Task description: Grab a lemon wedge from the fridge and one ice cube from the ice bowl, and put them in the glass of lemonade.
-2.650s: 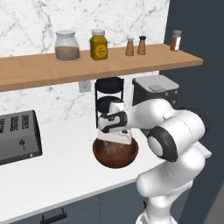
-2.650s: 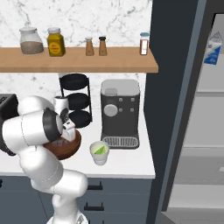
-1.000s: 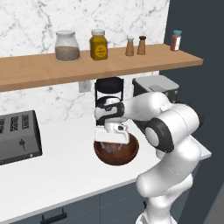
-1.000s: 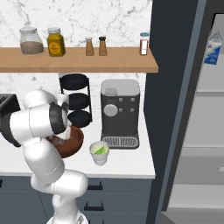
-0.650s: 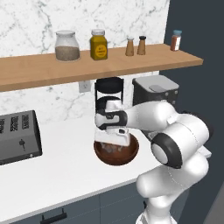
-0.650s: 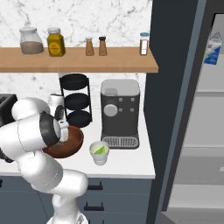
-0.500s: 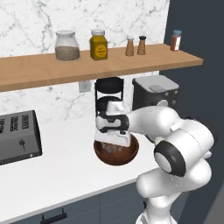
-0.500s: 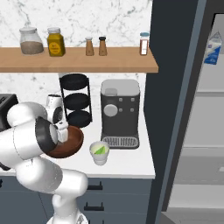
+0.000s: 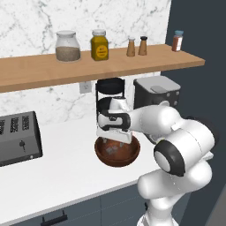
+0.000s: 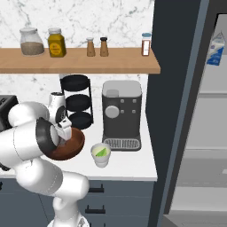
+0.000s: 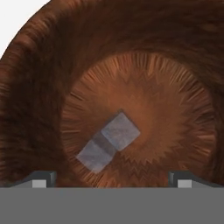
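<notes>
hand view: spread claw (image 11: 109, 179) above ice cube (image 11: 120, 130) lying in ice bowl (image 11: 39, 87).

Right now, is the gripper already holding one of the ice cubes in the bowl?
No, the ice cubes lie loose on the floor of the ice bowl, with the gripper open above them.

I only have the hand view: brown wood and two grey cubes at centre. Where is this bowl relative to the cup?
Observer: The ice bowl sits on the counter just left of the glass of lemonade in the right base view.
Operator: Wedge in the cup already?
Observer: Yes, a lemon wedge lies in it.
Operator: Pincer height?
Observer: The pincer hangs just over the bowl's rim, above the ice cubes; its fingertips stand wide apart, nothing between them.
</notes>
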### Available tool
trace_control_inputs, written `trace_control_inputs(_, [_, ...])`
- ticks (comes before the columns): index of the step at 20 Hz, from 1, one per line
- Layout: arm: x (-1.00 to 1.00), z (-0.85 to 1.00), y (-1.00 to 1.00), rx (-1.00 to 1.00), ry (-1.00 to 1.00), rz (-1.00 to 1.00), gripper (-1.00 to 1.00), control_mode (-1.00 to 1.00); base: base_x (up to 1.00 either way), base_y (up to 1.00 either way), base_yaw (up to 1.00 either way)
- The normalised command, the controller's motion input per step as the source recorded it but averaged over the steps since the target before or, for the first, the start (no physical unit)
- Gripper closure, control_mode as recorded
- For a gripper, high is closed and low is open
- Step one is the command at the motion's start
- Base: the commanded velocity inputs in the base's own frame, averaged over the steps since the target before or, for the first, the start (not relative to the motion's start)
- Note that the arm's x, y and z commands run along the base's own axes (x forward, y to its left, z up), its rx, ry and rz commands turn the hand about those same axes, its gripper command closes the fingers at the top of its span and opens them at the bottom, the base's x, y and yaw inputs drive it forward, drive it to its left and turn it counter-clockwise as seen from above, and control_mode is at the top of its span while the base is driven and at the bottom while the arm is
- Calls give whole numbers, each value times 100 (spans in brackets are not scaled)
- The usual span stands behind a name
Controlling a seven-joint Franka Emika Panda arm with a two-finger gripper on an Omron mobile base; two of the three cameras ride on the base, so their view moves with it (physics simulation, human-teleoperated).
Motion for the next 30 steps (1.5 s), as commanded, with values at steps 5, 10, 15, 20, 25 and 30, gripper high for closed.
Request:
trace_control_inputs(5, [10,-27,-7,0,0,0,-100,-100,0,0,0])
trace_control_inputs(10, [0,-41,-17,0,-1,0,-100,-100,0,0,0])
trace_control_inputs(15, [-17,-31,-16,0,0,0,-100,-100,0,0,0])
trace_control_inputs(20, [-31,-8,-16,0,0,0,-100,-100,0,0,0])
trace_control_inputs(25, [-21,6,-5,0,-4,0,-100,-100,0,0,0])
trace_control_inputs(30, [29,39,3,0,-4,0,-100,-100,0,0,0])
